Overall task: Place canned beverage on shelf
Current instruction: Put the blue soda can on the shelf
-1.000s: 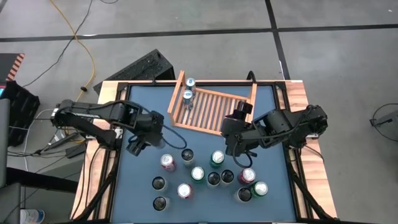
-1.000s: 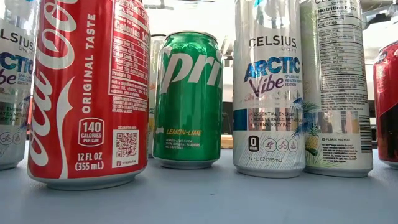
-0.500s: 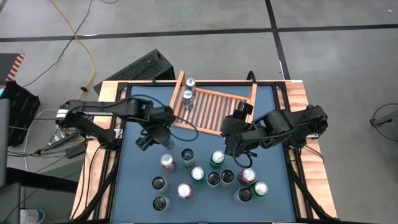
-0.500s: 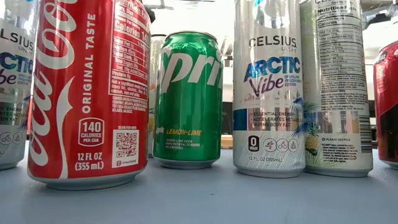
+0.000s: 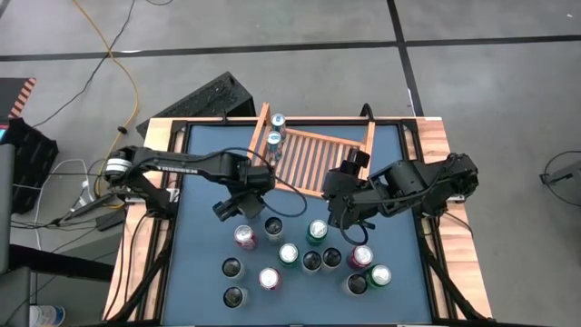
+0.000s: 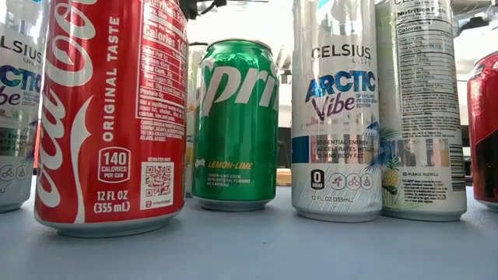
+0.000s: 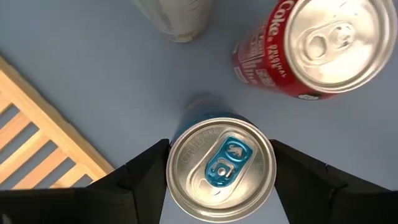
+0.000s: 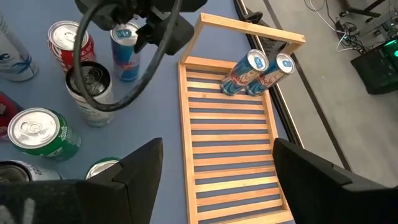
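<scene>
L gripper (image 7: 219,163) jaws open above blue-tab can (image 7: 220,167) nr shelf (image 5: 309,163) edge; R gripper (image 8: 217,180) jaws open.

Under my left claw (image 5: 241,211) lies the blue tabletop (image 5: 204,154), edged on both sides by a wooden border (image 5: 436,136). Well beyond the claw, off the tabletop's far edge, a black ribbed box (image 5: 213,98) sits tilted on the grey floor (image 5: 490,82). A yellow cable (image 5: 132,82) snakes over the floor, far out to the claw's left. A black crate (image 5: 27,145) stands farther left still. Dark lines (image 5: 272,47) cross the floor.
</scene>
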